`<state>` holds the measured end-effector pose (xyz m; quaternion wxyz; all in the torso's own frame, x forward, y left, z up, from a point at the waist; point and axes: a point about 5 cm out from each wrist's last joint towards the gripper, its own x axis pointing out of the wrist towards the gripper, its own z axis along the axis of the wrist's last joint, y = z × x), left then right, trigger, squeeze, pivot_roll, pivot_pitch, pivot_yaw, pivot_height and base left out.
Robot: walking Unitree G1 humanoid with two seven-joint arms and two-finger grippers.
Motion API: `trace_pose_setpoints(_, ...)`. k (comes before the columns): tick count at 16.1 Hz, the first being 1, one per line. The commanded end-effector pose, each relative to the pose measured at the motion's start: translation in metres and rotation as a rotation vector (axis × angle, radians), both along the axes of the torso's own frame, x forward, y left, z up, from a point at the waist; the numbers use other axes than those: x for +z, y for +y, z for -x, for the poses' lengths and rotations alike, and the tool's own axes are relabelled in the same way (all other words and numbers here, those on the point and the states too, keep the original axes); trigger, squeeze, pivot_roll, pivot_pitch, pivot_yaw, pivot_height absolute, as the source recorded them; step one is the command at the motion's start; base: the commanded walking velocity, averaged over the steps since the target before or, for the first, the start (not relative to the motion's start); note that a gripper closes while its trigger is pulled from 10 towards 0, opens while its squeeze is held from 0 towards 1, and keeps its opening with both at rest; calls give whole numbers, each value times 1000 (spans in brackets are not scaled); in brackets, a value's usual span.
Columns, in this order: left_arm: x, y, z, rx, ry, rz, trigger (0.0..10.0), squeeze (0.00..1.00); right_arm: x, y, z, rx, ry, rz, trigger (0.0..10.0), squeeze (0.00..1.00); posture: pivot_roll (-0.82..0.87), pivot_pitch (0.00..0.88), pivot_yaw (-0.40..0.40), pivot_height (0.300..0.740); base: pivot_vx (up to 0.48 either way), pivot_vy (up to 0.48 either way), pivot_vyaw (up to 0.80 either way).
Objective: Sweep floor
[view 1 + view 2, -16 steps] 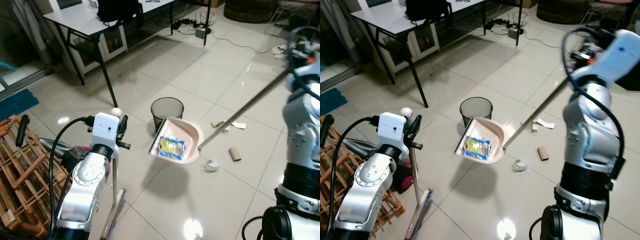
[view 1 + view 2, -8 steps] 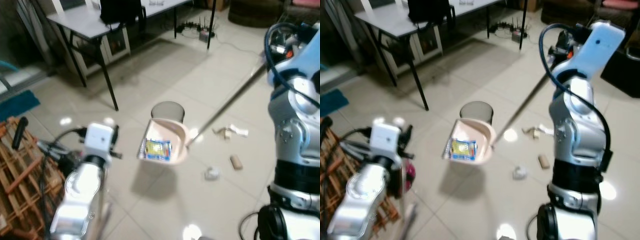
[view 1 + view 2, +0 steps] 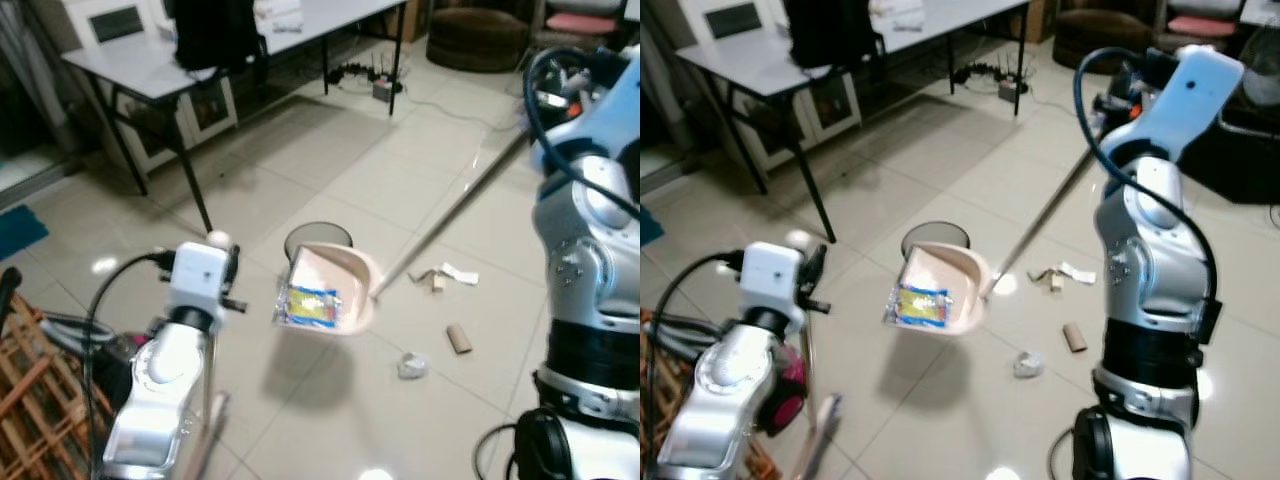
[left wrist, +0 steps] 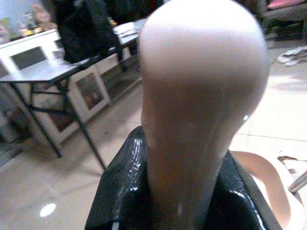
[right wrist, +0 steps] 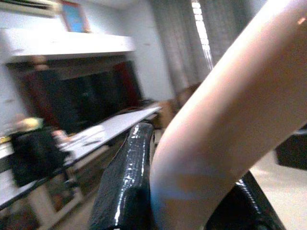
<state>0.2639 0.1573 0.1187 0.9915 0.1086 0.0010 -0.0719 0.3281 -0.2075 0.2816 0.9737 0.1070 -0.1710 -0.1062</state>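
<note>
A pink dustpan [image 3: 335, 290] hangs tilted in the air on its long handle [image 3: 455, 208], its open mouth facing the robot and a yellow-and-blue wrapper [image 3: 311, 305] lying against its inner face. The pan's far rim overlaps a black mesh wastebasket [image 3: 315, 238] standing on the pale tiled floor [image 3: 400, 150]. The right gripper [image 5: 187, 191] pinches the handle's upper end between its 2 black fingers, while the left gripper [image 4: 180, 191] is clamped around the rounded top of the broom handle [image 4: 201, 96], held upright at the robot's left. A crumpled wad [image 3: 411, 365], a cardboard tube [image 3: 459, 339] and paper scraps [image 3: 443, 275] lie right of the pan. Open tiles stretch toward a grey table [image 3: 230, 50].
</note>
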Motion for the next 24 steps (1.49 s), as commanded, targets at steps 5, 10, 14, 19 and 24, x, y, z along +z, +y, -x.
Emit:
trace_pose_setpoints(5,9,7,-1,22,-43,-17,10000,0,17,5,3,9,-85,-17,10000,0,-97,0,42,740,429,0,0)
trace_pose_setpoints(10,9,6,1,17,-42,-23,10000,0,15,3,2,2,-82,-25,10000,0,-93,0,36,740,428,0,0)
trace_pose_setpoints(14,8,6,1,23,-42,-23,10000,0,14,5,0,6,-78,-25,10000,0,-89,0,30,740,428,0,0)
trace_pose_setpoints(19,8,10,4,51,-52,-35,10000,0,14,8,-5,20,-70,-32,10000,0,-68,0,-32,740,428,0,0)
trace_pose_setpoints(24,6,15,8,79,-48,-34,10000,0,14,11,-10,39,-66,-40,10000,0,-71,0,-26,740,425,0,0)
